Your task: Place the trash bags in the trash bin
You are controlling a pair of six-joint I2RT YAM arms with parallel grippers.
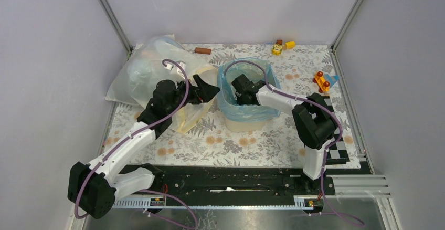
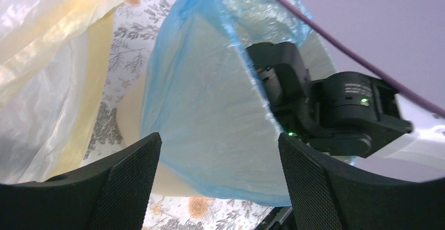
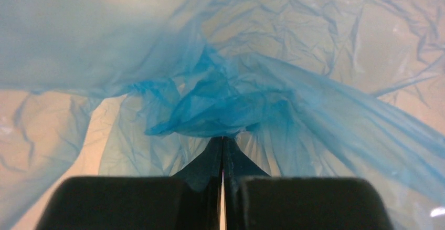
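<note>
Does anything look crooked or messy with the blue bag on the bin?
Yes. The trash bag sits unevenly on the trash bin: it drapes far down the outside, while inside it is bunched in a crumpled wad at the tips of the shut right tool.

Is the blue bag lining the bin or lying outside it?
Lining it: the trash bag drapes over the rim of the trash bin, and the right gripper pinches it inside.

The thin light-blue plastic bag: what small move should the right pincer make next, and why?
Probably open the right pincer: it is shut on a fold of the thin light-blue plastic bag inside the cream plastic bin, whose rim the bag covers.
</note>
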